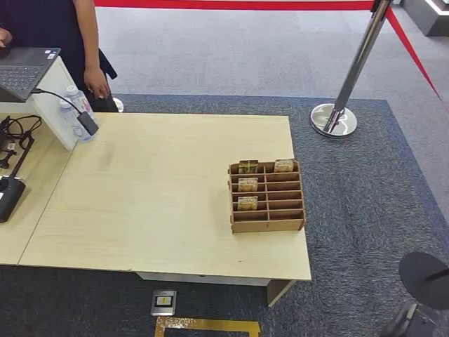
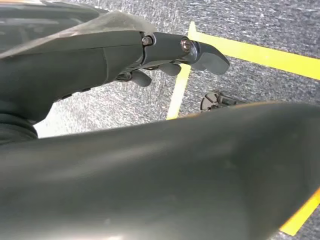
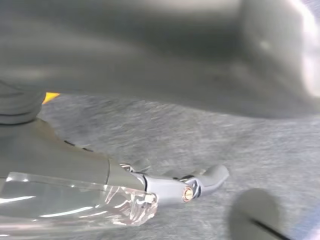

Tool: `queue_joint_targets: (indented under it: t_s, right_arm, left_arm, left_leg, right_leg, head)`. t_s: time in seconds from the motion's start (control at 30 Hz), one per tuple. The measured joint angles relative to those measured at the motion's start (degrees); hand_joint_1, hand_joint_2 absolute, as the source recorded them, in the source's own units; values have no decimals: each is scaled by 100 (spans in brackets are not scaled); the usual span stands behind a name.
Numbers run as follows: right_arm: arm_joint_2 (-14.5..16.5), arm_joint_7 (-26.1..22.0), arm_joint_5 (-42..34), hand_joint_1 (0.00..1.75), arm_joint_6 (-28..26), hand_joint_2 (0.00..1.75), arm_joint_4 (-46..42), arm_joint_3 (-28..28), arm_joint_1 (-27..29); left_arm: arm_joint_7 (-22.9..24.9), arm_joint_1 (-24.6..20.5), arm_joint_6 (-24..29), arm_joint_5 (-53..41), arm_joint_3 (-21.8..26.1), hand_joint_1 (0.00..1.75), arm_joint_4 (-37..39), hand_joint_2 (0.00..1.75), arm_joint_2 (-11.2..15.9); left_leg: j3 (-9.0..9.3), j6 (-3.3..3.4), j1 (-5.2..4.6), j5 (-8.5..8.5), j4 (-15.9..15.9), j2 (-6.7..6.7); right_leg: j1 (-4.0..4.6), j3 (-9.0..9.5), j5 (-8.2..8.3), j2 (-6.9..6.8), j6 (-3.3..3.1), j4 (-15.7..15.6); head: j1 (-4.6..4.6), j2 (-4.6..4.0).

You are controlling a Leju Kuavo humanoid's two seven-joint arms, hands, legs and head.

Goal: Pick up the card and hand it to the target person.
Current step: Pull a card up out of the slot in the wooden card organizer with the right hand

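Cards (image 1: 248, 184) sit slotted in the wooden rack (image 1: 266, 225) at centre-right, unclaimed; left hand (image 2: 166, 55) and right hand (image 3: 177, 187) hang loosely open, holding nothing.

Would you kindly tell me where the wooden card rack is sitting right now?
In the head view, the wooden card rack sits on the right part of the table, near its right edge, with cards standing in its slots.

Even, bright indoor light in the head view, soft sheen on the pale wooden bench (image 1: 158, 196), sharp focus there, wrist views blurred and soft, glare on clear plastic cover (image 3: 75, 205)
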Motion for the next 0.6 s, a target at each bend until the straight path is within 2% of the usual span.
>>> queue_joint_targets:
  t_s: [0.1,0.23,0.37,0.57,0.6]
  right_arm:
    - [4,21,-94,0,-103,0,-683,472,276]
    - [-154,-186,307,0,-551,0,-1790,1386,709]
    - [-559,-206,717,0,-762,0,-2244,2214,829]
    - [-1276,90,1404,0,-852,0,-2034,3082,388]
    - [-1385,181,1567,0,-840,44,-1956,3222,257]
  left_arm:
    - [-7,3,-10,-9,-5,0,-3,0,-7]
    - [-32,3,-48,-56,-46,0,-4,0,-28]
    - [-45,-14,-106,-140,-125,0,11,0,-15]
    - [-63,-27,-183,-281,-263,0,27,0,45]
    - [-64,-29,-207,-322,-304,0,29,0,65]
  left_leg:
    - [0,0,0,0,0,-1]
    - [3,-1,0,-1,0,-8]
    - [2,-1,0,0,-1,-3]
    - [0,0,-1,2,-1,4]
    - [-1,0,-1,2,-1,5]
  right_leg:
    - [0,1,0,-2,0,0]
    - [0,6,-5,-10,1,0]
    - [0,2,-2,-4,1,0]
    - [0,-3,3,5,0,0]
    - [0,-3,3,6,-1,0]
  head:
    - [0,0]
    - [0,0]
    - [0,0]
    - [0,0]
    - [0,0]
